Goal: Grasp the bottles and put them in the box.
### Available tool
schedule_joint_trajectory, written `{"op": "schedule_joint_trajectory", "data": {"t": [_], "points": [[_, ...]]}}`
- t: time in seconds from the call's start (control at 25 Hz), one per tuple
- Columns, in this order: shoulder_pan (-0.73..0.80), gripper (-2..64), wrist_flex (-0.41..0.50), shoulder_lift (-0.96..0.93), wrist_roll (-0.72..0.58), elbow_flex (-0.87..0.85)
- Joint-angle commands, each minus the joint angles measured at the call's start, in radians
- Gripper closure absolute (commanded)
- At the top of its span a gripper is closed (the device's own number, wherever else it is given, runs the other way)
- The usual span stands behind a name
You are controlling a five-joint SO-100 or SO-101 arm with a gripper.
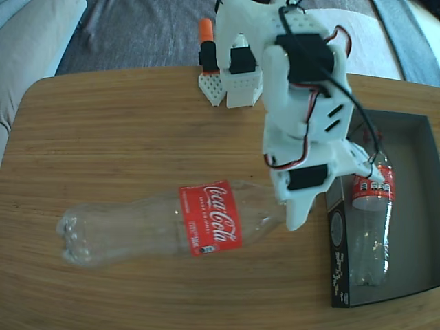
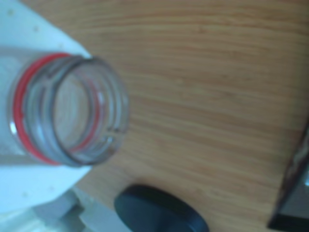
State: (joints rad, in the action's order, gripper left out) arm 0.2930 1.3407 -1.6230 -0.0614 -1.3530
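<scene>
In the fixed view, two clear plastic Coca-Cola bottles with red wrap labels are counted. One clear bottle point(image 1: 172, 223) is held on its side above the wooden tabletop point(image 1: 124, 130), base to the left and neck to the right, its neck end hidden under the white arm point(image 1: 302, 117). The second clear bottle point(image 1: 372, 227) lies lengthwise inside the shallow cardboard box point(image 1: 419, 206), dark grey inside with black printed sides, which sits at the right edge of the tabletop. The gripper point(image 1: 297, 206) holds the neck of the bottle above the tabletop, just left of the box; from this view its fingers cannot be made out. At the far edge rests a second arm's white gripper with one orange piece point(image 1: 205, 31).

The wrist view shows what the other hides: the open, capless mouth point(image 2: 79, 111) of the bottle with its red neck ring, seen close and blurred, lying against a white gripper finger point(image 2: 34, 188). The gripper appears clamped around this neck. A black box corner point(image 2: 294, 193) shows at the right.
</scene>
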Motion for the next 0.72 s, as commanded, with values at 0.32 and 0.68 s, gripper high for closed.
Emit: {"op": "schedule_joint_trajectory", "data": {"t": [0.32, 0.68], "points": [[0.563, 61.9, 0.133, -0.219, -0.238, 0.225], [1.055, 61.9, 0.163, -0.179, -0.227, 0.212]]}}
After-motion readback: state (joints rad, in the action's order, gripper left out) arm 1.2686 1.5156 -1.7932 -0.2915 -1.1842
